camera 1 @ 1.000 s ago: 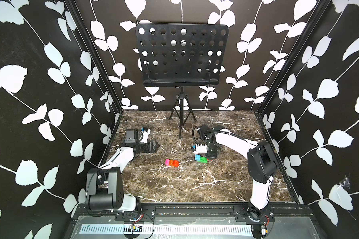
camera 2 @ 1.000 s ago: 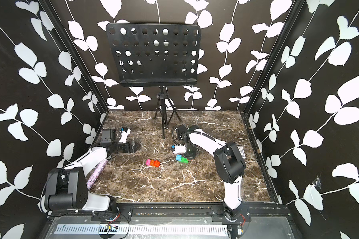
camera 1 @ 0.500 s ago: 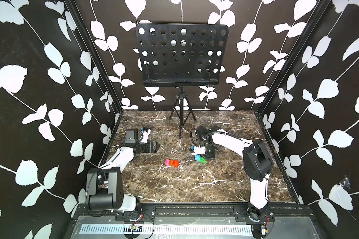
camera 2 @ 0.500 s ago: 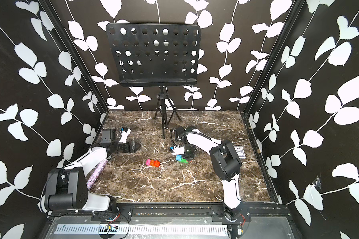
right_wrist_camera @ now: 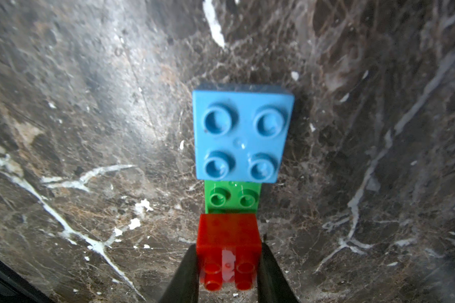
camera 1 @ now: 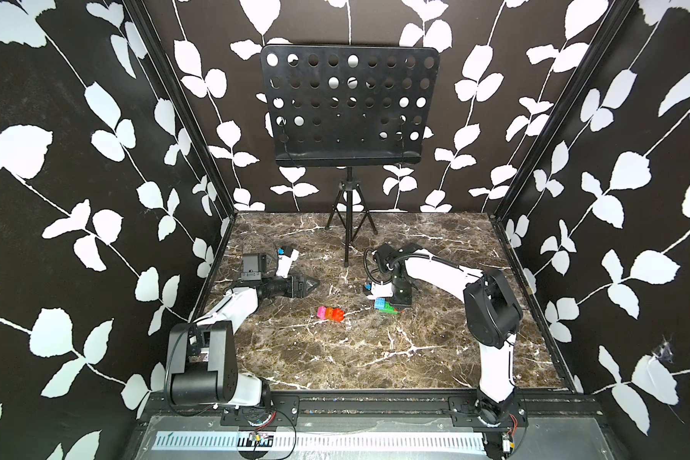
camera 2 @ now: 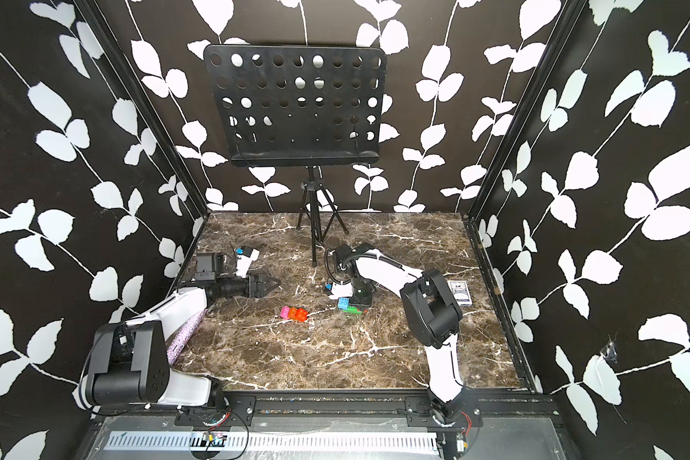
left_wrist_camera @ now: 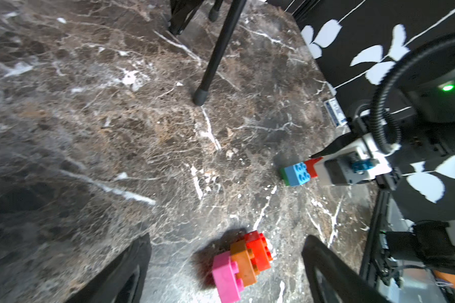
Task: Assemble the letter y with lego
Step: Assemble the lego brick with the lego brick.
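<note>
Bricks of lego lie in two groups on the marble worktop (camera 1: 335, 358), near each other but apart, between the two arms. In the group nearer the right arm, a green bar (right_wrist_camera: 233, 198) carries a blue brick (right_wrist_camera: 241, 133) on one end and a red brick (right_wrist_camera: 229, 233) on the other. The right pincer (right_wrist_camera: 227, 262) points down over this group, its jaws clamped on the sides of the red brick. The other group is a short row lying on its side: a pink brick (left_wrist_camera: 225, 278), an orange brick (left_wrist_camera: 243, 262) and a red-orange brick (left_wrist_camera: 259, 251), joined together. The left pincer (left_wrist_camera: 226, 237) hangs low on its own side of the worktop, jaws wide apart and holding nothing, with the pink-ended row just ahead of them. A music stand (camera 1: 349, 107) stands at the back, and a card box (camera 2: 459, 292) lies beyond the right arm.
</note>
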Available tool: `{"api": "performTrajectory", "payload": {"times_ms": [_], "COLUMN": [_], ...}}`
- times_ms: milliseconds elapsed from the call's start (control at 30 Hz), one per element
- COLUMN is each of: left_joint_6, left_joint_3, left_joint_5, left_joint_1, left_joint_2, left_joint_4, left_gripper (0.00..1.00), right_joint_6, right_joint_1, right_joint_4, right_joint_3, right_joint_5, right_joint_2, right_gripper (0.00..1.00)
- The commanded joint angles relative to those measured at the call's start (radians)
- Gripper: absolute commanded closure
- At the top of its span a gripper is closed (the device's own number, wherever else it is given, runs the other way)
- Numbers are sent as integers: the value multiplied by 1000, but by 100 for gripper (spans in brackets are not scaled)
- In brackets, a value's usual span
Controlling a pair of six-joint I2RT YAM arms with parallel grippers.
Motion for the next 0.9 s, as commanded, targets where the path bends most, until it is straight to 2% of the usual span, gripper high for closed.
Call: {"api": "performTrajectory", "payload": {"times_ms": [0,567,867], "left_joint_6": [-12,-6,-12], "left_joint_3": [-11,-10,-8], "left_joint_5": [54,40,32], "left_joint_1": [3,3,3], "left_joint_2": [-5,-2,5], "left_joint_4": [26,22,23], "left_gripper": [8,8,8], "right_joint_6": [-32,13,44], "right_joint_1": [18,49,46], "right_joint_4": [-41,-96,-115], "right_joint_3": [-22,-9,-28], "right_joint_5": [10,10,98], "right_joint_2": [35,84,68], "right_gripper": [82,85,85]}}
